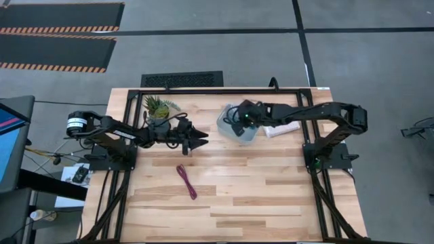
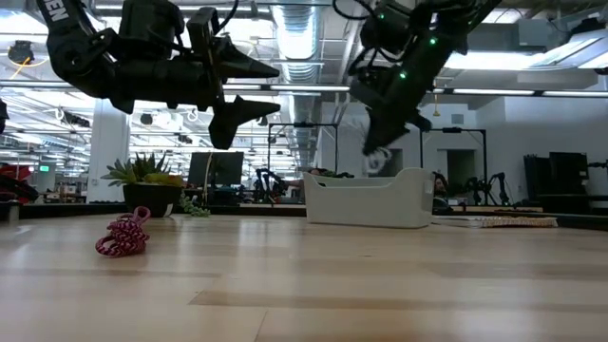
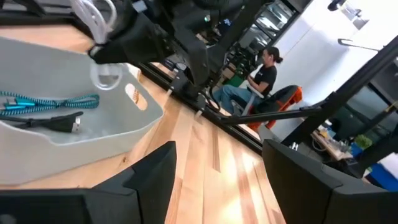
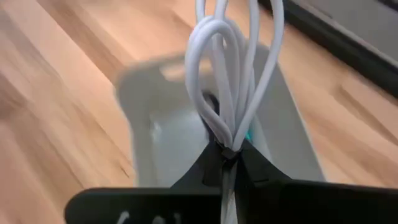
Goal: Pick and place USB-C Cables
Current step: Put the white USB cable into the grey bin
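A light-grey bin stands on the far middle of the table. Inside it lie the teal cable and the black cable. My right gripper hangs over the bin, shut on the white cable. The maroon-red cable lies on the bare wood, nearer the front. My left gripper hovers open, raised, left of the bin and touching nothing. My right gripper pinches the white cable between its two fingers where the loops gather, coming from above with the fingers pointing down. The looped bundle sticks out beyond the fingertips. It is lifted clear and hangs just above the bin's rim.
A small potted plant stands near the table's far left. A white object lies right of the bin. The black frame rail runs along the far edge. A seated person shows beyond the table. Bare wood spreads across the near half.
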